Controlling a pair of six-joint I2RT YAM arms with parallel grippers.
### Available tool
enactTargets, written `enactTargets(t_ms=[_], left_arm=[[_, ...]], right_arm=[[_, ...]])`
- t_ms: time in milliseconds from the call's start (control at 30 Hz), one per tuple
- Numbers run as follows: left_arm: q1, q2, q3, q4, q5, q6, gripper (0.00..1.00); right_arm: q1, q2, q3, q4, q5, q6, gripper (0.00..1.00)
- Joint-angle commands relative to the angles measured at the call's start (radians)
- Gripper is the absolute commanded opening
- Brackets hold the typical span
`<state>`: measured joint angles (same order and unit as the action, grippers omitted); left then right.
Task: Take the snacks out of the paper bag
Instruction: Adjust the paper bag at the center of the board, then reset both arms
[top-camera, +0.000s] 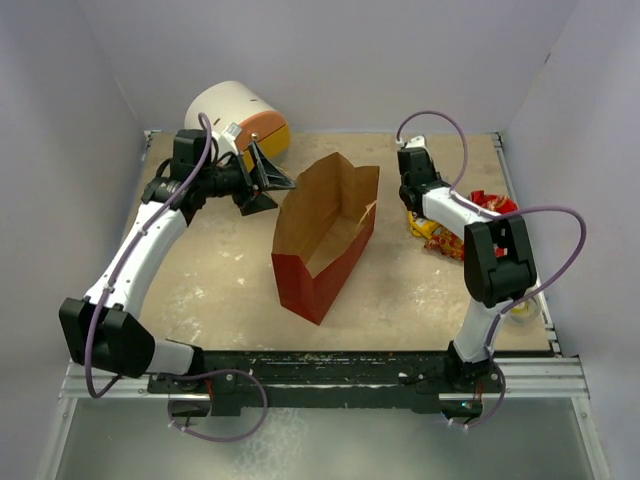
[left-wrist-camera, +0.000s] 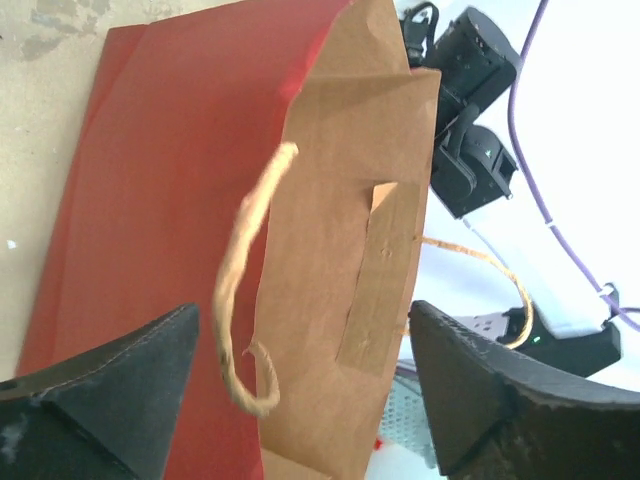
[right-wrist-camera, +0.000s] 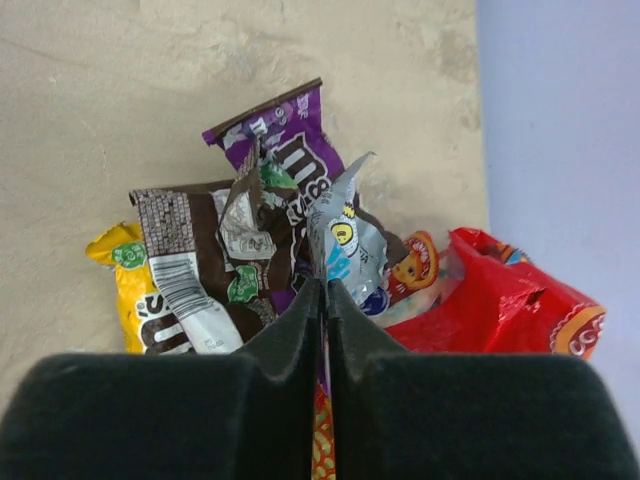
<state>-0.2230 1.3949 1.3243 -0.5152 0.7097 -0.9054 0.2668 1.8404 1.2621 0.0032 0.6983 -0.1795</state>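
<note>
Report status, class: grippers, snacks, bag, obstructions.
Left gripper jaws open, facing paper bag. Right gripper jaws shut above snacks, piled outside bag. Bag interior looks empty. Nothing blocking.

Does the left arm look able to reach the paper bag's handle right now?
Likely yes: the left hand is open and faces the paper bag, with the twisted handle hanging free just ahead, nothing between.

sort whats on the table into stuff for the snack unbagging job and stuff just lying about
For the job: paper bag; snacks, piled on the table beside the right arm.
Just lying about: white cylindrical drawer unit; small tape roll.
</note>
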Motion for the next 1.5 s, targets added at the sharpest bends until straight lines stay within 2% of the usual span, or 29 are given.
enactTargets(t_ms=[0, 100, 233, 300, 400, 433, 467, 767, 900, 1033, 1367, 1467], left_arm=[[0.004, -0.063, 0.044, -0.041, -0.012, 0.057, 0.99], [0.004, -0.092, 0.047, -0.077, -0.032, 0.079, 0.99], [0.004, -0.127, 0.072, -0.17, -0.097, 0.147, 0.99], [0.004, -0.147, 0.082, -0.218, -0.129, 0.178, 0.99], [0.004, -0.179, 0.096, -0.278, -0.18, 0.228, 0.99], [0.004, -0.19, 0.1, -0.298, -0.196, 0.241, 0.99], [0.004, -0.199, 0.105, -0.317, -0.216, 0.254, 0.99], [0.004, -0.275, 0.177, -0.432, -0.392, 0.395, 0.99], [0.004, -0.326, 0.153, -0.419, -0.432, 0.454, 0.99], [0.004, -0.381, 0.101, -0.382, -0.459, 0.471, 0.99], [0.004, -0.641, -0.12, -0.195, -0.574, 0.433, 0.99], [0.004, -0.738, -0.23, -0.135, -0.553, 0.42, 0.99]], right_arm=[[-0.003, -0.036, 0.055, -0.026, 0.012, 0.065, 0.15], [-0.003, -0.058, 0.069, -0.094, -0.011, 0.094, 0.31], [-0.002, -0.118, 0.077, -0.182, -0.034, 0.129, 0.61], [-0.001, -0.167, 0.07, -0.223, -0.073, 0.159, 0.74], [0.002, -0.257, 0.044, -0.258, -0.157, 0.198, 0.89], [0.004, -0.291, 0.032, -0.26, -0.193, 0.206, 0.98], [0.008, -0.337, 0.019, -0.261, -0.222, 0.217, 1.0], [0.022, -0.665, -0.02, -0.386, -0.508, 0.396, 1.0], [0.023, -0.816, -0.071, -0.416, -0.549, 0.5, 1.0], [0.023, -0.979, -0.134, -0.42, -0.621, 0.53, 1.0], [0.022, -1.322, -0.24, -0.455, -0.578, 0.67, 1.0], [0.022, -1.392, -0.299, -0.459, -0.538, 0.718, 1.0]])
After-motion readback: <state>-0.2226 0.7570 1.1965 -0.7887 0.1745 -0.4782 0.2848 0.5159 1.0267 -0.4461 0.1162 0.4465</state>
